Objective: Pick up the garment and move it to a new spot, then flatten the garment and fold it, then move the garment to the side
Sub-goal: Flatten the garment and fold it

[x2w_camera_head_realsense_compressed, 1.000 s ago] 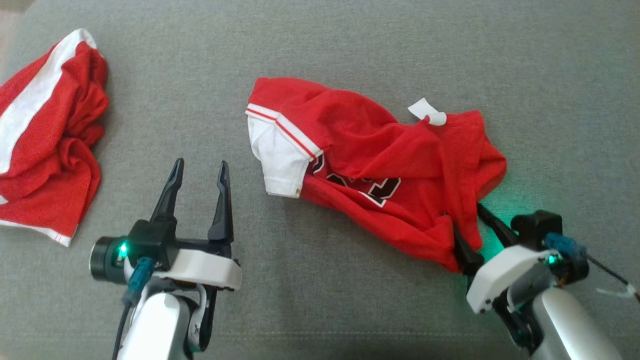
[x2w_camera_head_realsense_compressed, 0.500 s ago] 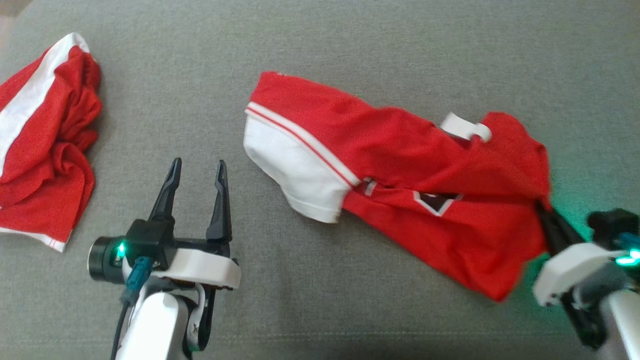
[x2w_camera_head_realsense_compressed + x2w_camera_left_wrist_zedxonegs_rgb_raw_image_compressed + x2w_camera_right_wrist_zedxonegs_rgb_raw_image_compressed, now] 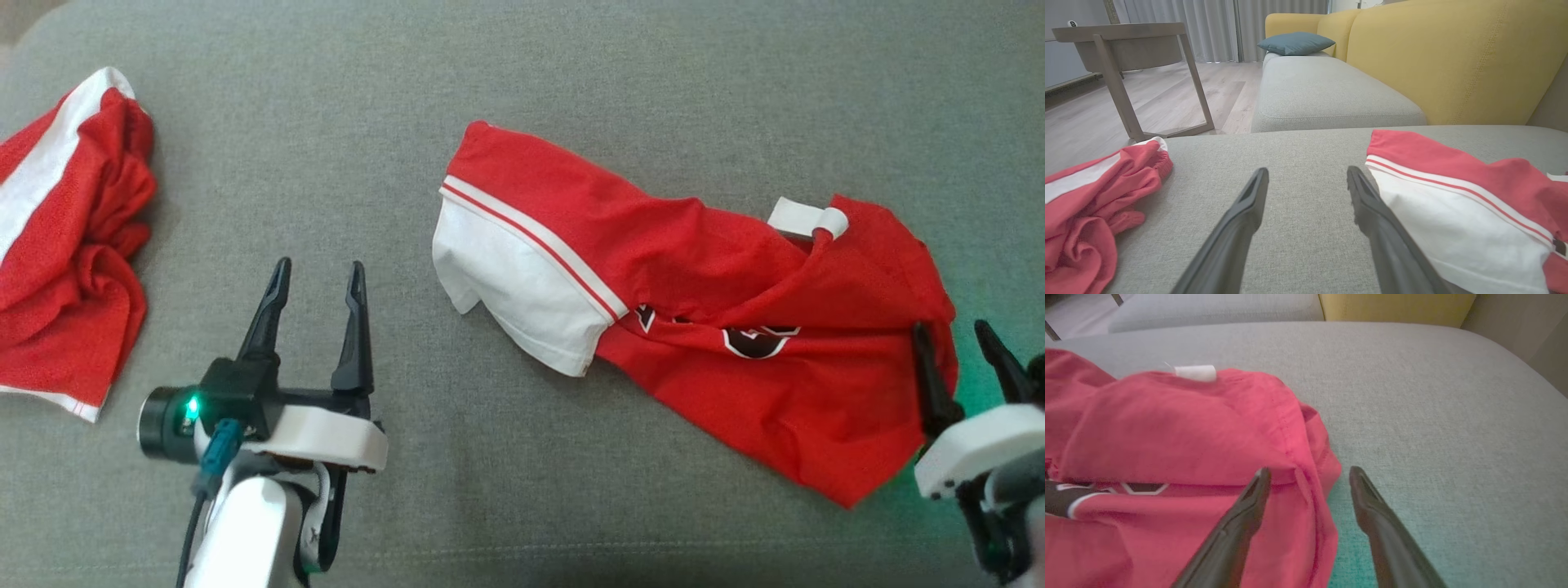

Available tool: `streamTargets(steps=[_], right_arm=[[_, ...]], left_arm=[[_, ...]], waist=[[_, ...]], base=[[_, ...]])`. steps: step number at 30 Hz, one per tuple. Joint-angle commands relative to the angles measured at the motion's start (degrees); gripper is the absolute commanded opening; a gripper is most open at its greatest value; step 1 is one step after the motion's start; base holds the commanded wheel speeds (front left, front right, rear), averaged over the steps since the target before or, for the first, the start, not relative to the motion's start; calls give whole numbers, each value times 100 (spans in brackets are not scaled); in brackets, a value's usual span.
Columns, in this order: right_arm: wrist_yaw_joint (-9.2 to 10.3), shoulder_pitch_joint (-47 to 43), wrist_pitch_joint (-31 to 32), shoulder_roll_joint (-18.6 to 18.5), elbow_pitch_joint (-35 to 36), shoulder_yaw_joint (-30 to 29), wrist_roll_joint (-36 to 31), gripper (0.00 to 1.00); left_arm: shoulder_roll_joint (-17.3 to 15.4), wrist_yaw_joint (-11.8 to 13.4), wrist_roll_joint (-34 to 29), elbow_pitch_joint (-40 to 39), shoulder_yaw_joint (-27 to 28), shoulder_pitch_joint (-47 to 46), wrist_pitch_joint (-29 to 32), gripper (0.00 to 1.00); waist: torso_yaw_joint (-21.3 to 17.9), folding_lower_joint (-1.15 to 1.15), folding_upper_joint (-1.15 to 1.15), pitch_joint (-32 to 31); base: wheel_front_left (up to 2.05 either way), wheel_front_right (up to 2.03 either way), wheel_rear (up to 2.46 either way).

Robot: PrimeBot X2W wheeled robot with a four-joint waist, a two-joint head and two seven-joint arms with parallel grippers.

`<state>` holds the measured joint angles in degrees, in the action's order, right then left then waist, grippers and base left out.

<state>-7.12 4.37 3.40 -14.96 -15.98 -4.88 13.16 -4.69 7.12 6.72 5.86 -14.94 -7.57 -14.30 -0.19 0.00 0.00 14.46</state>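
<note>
The garment (image 3: 702,327) is a red jersey with a white sleeve, a white tag and dark lettering, lying crumpled on the grey cushion (image 3: 522,98). My right gripper (image 3: 953,336) stands open at its right edge, one finger over the red cloth, the other over bare cushion. In the right wrist view the red hem (image 3: 1310,473) lies between the spread fingers of my right gripper (image 3: 1308,473), not pinched. My left gripper (image 3: 317,273) is open with nothing in it, left of the white sleeve (image 3: 1453,228); the left wrist view shows the same gripper (image 3: 1306,173) over bare cushion.
A second red and white garment (image 3: 65,237) lies bunched at the cushion's far left. Beyond the cushion stand a yellow sofa back (image 3: 1453,53), another grey seat (image 3: 1323,90) with a blue pillow (image 3: 1294,43), and a wooden side table (image 3: 1126,45).
My right gripper dragged the jersey's right end to the right, stretching it out, and has now opened and let the cloth go. The left arm stayed put; the camera shifted slightly.
</note>
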Motion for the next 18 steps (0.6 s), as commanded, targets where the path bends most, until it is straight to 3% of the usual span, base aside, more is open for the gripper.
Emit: streamTargets(steps=[1, 11, 18], right_arm=[[-36, -141, -100, -51, 261, 45, 60, 100], [-36, -619, -797, 250, 1868, 211, 311, 100], [-36, -573, -887, 390, 2469, 389, 216, 100]], left_arm=[[-35, -1, -31, -149, 215, -146, -70, 100], [-130, 24, -29, -123, 321, 40, -70, 100], [-224, 19, -36, -111, 329, 117, -70, 100]], waist=[[-2, 0, 0, -26], [-77, 0, 0, -266], [-114, 0, 0, -415]], base=[[0, 0, 0], [0, 0, 0], [0, 0, 0]])
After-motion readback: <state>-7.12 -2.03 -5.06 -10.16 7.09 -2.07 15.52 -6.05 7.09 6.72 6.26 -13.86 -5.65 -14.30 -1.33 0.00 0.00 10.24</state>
